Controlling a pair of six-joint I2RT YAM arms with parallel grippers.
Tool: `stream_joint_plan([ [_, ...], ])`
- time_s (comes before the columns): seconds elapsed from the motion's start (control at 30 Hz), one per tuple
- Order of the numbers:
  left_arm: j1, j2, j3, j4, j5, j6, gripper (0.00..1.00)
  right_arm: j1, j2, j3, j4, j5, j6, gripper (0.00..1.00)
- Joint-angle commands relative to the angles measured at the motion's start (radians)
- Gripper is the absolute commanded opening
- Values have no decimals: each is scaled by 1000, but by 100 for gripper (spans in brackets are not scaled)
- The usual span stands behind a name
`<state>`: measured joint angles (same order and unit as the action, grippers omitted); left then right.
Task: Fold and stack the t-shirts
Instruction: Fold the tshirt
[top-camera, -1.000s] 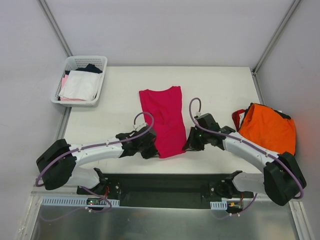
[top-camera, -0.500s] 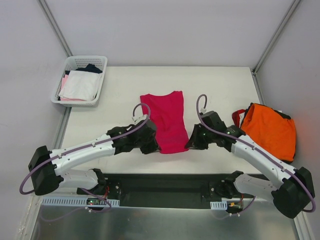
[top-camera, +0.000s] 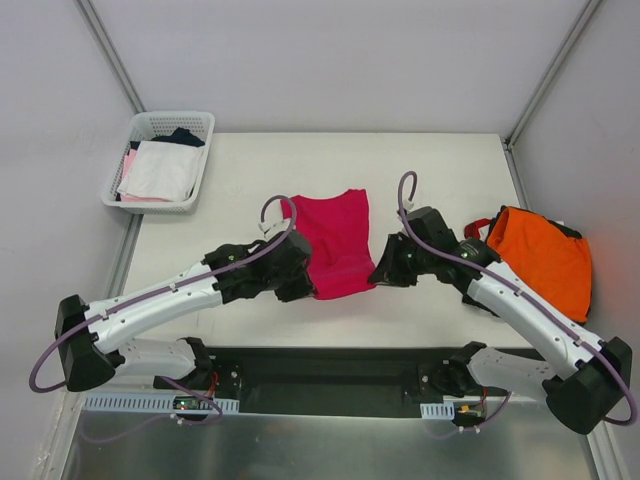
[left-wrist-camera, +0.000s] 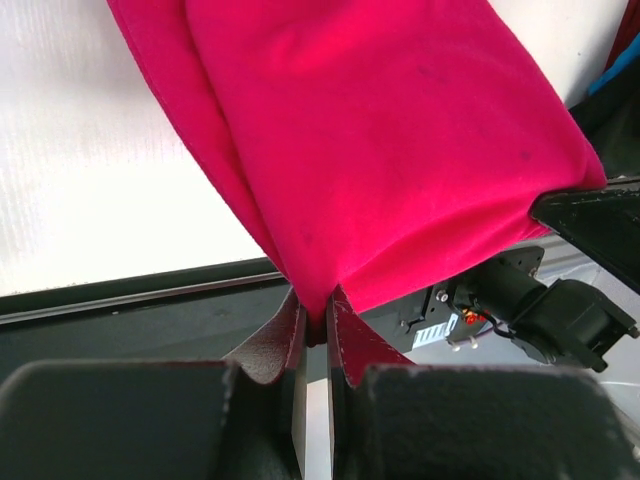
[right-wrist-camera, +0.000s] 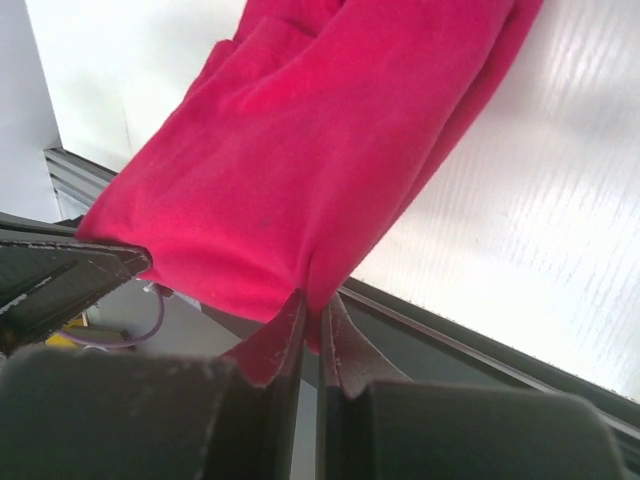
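Observation:
A crimson-magenta t-shirt (top-camera: 335, 240) lies lengthwise in the middle of the table, its near hem lifted off the surface. My left gripper (top-camera: 300, 285) is shut on the hem's near left corner, where the cloth (left-wrist-camera: 380, 150) bunches between its fingers (left-wrist-camera: 350, 335). At the near right corner my right gripper (top-camera: 380, 272) is shut on the same shirt (right-wrist-camera: 300, 150), pinched between its fingers (right-wrist-camera: 285, 340). A bright orange t-shirt (top-camera: 538, 258) lies crumpled at the table's right side. Something black shows in the basket; I cannot tell whether it is a t-shirt.
A white mesh basket (top-camera: 200, 125) at the far left corner holds white, pink and dark garments. A dark rail (top-camera: 330, 365) runs along the table's near edge between the arm bases. Grey walls close in the table on three sides.
Both grippers have lifted the shirt's near hem almost straight up, higher over the table. The shirt now covers a shorter stretch of table.

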<state>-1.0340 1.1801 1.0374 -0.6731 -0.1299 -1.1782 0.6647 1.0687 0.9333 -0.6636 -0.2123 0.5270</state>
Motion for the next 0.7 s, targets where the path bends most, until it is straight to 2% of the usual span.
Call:
stream_joint_plan([
  [0.0, -3, -16, 96, -106, -62, 35, 0, -2, 33, 120, -57, 57, -42, 6],
  [0.3, 11, 44, 237, -189, -112, 106, 0, -8, 71, 205, -90, 59, -77, 6],
  [0.67, 126, 173, 351, -189, -73, 206, 0, -91, 198, 338, -100, -12, -145, 5],
])
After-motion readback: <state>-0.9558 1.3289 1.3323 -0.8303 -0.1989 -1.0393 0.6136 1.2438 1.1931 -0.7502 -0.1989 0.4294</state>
